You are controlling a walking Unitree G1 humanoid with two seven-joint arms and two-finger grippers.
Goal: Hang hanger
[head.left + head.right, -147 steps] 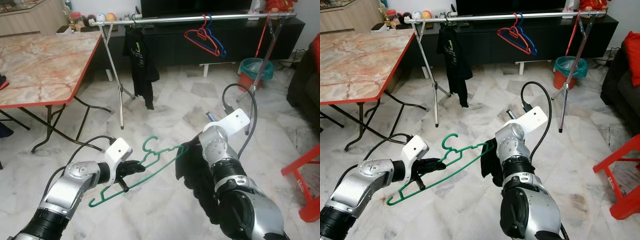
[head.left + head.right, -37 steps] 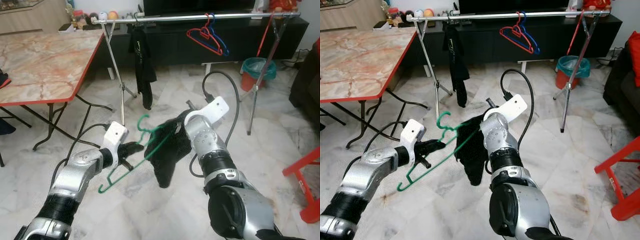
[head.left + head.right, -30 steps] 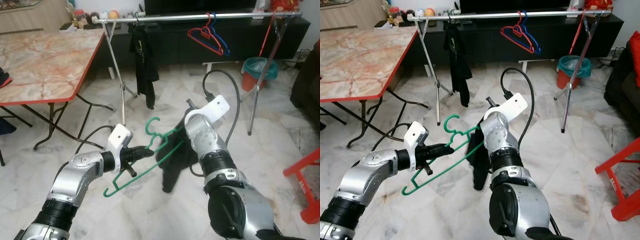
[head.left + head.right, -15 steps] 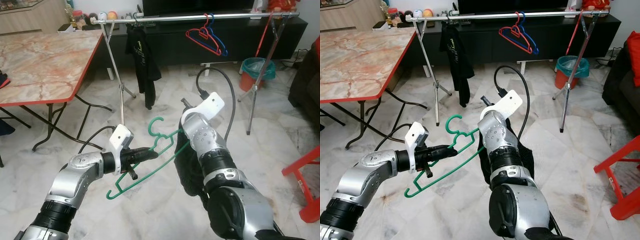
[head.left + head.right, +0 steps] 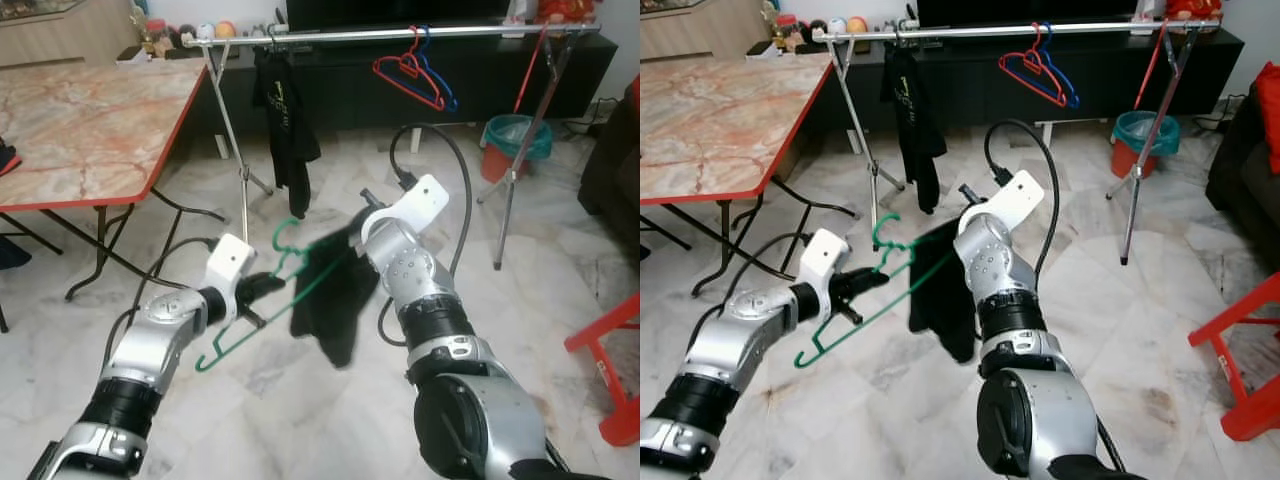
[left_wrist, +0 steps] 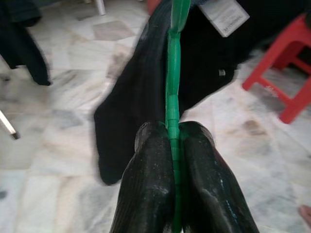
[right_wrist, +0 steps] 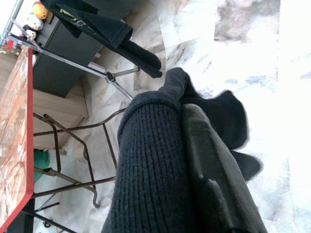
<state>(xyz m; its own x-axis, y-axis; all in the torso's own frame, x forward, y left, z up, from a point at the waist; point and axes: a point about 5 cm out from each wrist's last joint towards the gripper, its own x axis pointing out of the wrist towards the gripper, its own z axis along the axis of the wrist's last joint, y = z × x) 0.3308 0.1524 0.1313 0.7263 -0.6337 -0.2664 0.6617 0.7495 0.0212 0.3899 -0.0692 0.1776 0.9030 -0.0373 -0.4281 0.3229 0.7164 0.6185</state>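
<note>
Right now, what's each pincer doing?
Left pincer: shut on the green hanger.
Right pincer: shut on the black garment.

A home living room: marble floor (image 5: 300, 420), folding table (image 5: 80, 120), clothes rack (image 5: 400, 35).

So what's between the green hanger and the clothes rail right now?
A black garment hanging from the rail, and marble floor, in the left eye view. The green hanger is low in the left gripper; the clothes rail stands beyond.

floor: pale marble tiles (image 5: 300, 420) | left: marble-top table (image 5: 80, 120), red edge | back: dark cabinet (image 5: 480, 70)
</note>
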